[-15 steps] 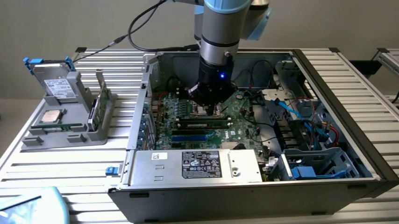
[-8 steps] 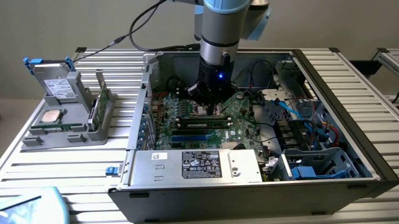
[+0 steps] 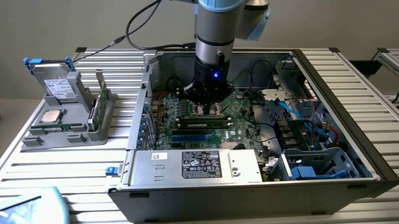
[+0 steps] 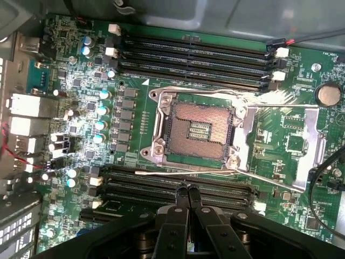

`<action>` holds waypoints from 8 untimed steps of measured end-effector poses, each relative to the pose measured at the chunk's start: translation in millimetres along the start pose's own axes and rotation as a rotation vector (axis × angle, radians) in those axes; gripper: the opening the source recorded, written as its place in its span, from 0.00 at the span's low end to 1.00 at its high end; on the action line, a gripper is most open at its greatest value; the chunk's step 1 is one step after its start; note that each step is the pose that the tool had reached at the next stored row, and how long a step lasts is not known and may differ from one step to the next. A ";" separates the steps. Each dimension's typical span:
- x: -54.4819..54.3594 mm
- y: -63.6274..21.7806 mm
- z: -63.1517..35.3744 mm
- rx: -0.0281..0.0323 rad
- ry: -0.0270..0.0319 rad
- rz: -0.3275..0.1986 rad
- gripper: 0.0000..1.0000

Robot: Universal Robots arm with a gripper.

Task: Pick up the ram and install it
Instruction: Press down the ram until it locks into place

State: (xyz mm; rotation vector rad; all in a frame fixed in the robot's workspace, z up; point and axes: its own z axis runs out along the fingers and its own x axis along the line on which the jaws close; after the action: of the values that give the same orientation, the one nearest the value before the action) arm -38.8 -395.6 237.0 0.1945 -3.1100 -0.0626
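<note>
Resting on a slatted metal table [image 3: 50, 161], an open computer case [image 3: 349, 107]

We see a table [image 3: 56, 186] made of ribbed, pale metal. The computer case [image 3: 249, 196] is dull grey metal. The big board [image 4: 135, 140] inside is shiny green, and its socket frame [image 4: 237, 135] is bright silver metal. The tool [image 4: 187, 195] looks like smooth black plastic. The tray [image 3: 62, 130] is matt grey plastic.

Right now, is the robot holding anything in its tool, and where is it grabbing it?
Nothing is held. The tool is shut with its fingertips pressed together and empty, hanging above the memory slots beside the open processor socket on the motherboard.
</note>
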 end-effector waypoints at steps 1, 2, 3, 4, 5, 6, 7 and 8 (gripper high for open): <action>1.3 -0.1 -0.7 -0.0002 -0.0001 0.000 0.10; 2.4 -0.7 -1.3 -0.0003 -0.0002 0.000 0.10; 2.8 -1.4 -1.7 -0.0001 0.0000 0.000 0.10; 3.1 -2.2 -2.0 -0.0001 0.0000 0.000 0.10; 3.3 -3.0 -2.3 -0.0001 -0.0001 0.002 0.10; 3.4 -3.1 -2.4 -0.0002 -0.0003 0.007 0.10; 3.4 -3.1 -2.4 -0.0004 -0.0006 0.014 0.10; 3.4 -3.2 -2.5 -0.0006 -0.0009 0.022 0.10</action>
State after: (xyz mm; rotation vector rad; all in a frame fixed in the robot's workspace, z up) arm -41.7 -399.3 239.5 0.1598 -3.1124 -0.0632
